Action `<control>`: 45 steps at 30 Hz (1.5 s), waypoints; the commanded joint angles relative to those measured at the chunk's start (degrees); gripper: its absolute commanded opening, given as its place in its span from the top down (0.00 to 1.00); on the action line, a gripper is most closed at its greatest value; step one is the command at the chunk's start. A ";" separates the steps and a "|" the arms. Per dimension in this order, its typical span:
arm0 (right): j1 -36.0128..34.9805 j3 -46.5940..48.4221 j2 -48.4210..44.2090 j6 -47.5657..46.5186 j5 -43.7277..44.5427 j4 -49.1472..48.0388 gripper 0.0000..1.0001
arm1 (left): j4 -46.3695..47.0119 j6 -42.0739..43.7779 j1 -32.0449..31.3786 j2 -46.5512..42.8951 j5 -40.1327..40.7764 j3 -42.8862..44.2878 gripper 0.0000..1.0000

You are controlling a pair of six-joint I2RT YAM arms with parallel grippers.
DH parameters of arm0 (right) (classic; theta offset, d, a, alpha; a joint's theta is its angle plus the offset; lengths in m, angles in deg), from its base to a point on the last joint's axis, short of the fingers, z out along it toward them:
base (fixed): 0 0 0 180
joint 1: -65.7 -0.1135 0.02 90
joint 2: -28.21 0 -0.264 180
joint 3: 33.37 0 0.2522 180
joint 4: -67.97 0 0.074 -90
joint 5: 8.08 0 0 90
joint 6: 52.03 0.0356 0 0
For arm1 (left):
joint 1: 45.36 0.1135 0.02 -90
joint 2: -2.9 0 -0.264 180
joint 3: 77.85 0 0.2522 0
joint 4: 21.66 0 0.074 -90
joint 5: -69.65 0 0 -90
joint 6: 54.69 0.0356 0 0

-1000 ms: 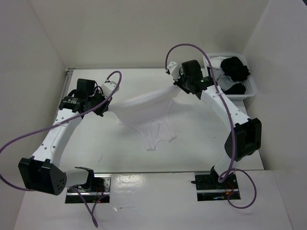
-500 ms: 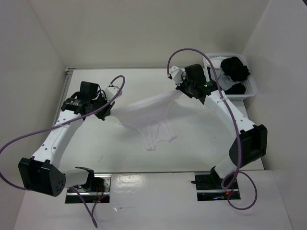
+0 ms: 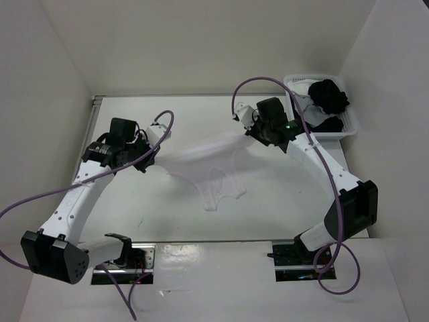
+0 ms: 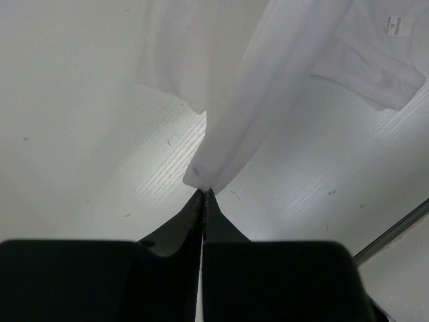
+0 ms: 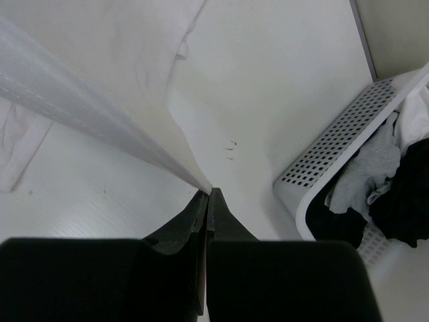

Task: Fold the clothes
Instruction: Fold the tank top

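The left end effector (image 4: 203,194) and right end effector (image 5: 206,193) are each clenched on an edge of the white garment (image 3: 211,164). They stretch it taut over the middle of the desk (image 3: 281,201) with its lower part trailing, probably to spread it flat for folding.

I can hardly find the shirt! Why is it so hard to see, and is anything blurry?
Top view: the white shirt is over a white table, so only faint shadows outline it. Left wrist view: the left gripper is a dark, soft-edged shape up close. Right wrist view: the cloth near the right gripper is out of focus; the basket looks sharp.
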 commanded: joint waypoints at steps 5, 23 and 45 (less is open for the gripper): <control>-0.45 0.06 -4.26 0.04 -0.38 1.17 1.00 | -1.66 1.47 -0.45 -2.92 -1.07 0.20 1.00; -0.45 -5.29 -6.64 -2.95 -0.56 4.42 1.00 | -6.23 3.05 -1.50 -4.59 -3.97 -1.46 1.00; -0.45 -11.45 -7.78 -8.14 -0.03 3.47 1.00 | -9.92 5.25 -7.03 2.16 -4.32 0.82 1.00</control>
